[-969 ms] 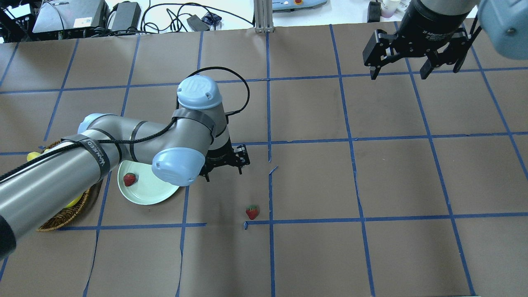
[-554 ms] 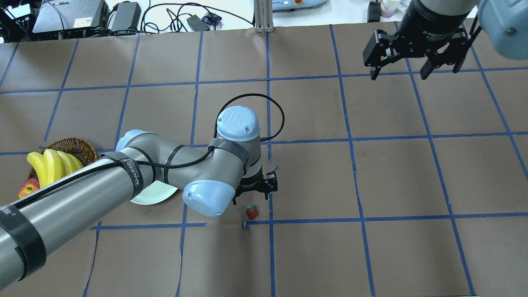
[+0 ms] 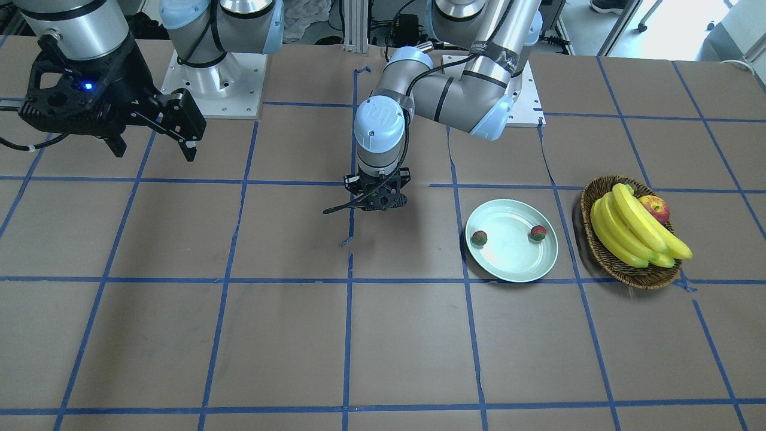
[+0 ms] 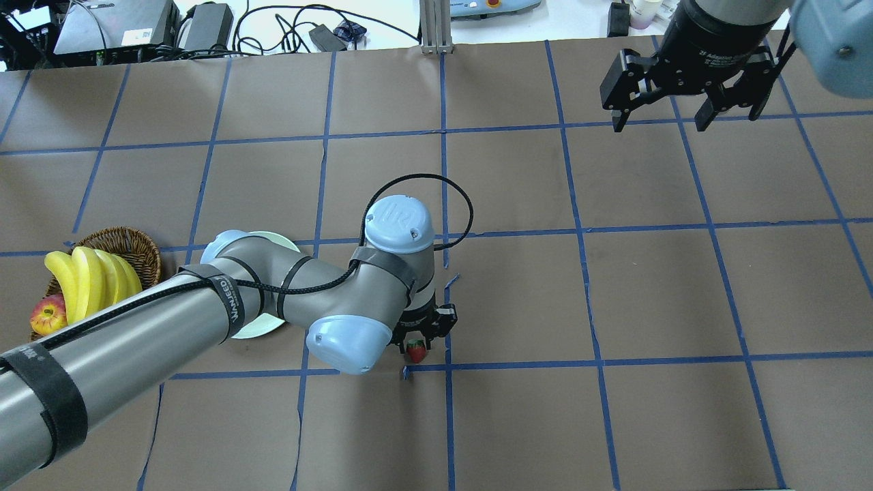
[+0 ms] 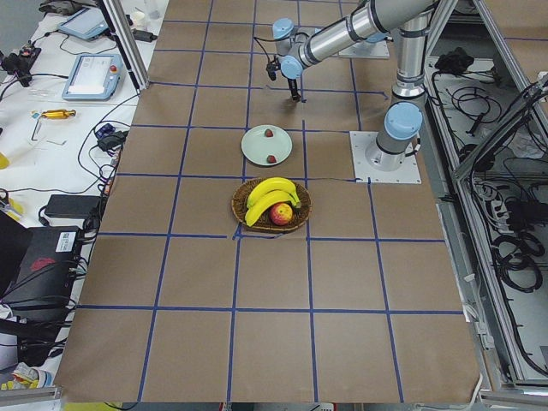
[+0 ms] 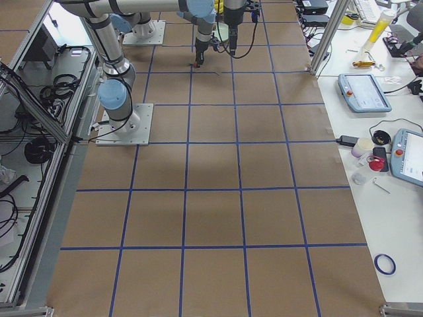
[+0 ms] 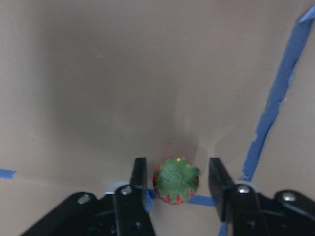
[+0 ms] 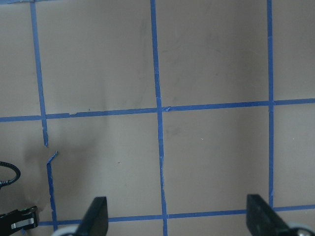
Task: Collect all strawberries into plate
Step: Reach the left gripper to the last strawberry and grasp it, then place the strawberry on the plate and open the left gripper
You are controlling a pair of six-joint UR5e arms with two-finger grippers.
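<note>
The third strawberry [image 4: 416, 352] lies on the brown table by a blue tape crossing. My left gripper [image 4: 417, 337] hangs low over it. In the left wrist view the strawberry [image 7: 175, 181] sits between the two open fingers [image 7: 139, 183], with a small gap on each side. In the front view the gripper [image 3: 377, 200] hides this berry. The mint-green plate [image 3: 508, 260] holds two strawberries [image 3: 479, 237] [image 3: 538, 233]. In the overhead view my left arm hides most of the plate [image 4: 258, 327]. My right gripper [image 4: 660, 125] is open and empty, high at the far right.
A wicker basket [image 3: 629, 274] with bananas [image 3: 634, 230] and an apple [image 3: 655, 208] stands beside the plate, on my left. It also shows in the overhead view [image 4: 116, 239]. The right wrist view shows my open right gripper [image 8: 179, 221] over bare taped table.
My left arm swung away from the plate towards the lone strawberry and came down, so its open fingers now stand on either side of it. The right arm has not moved.
</note>
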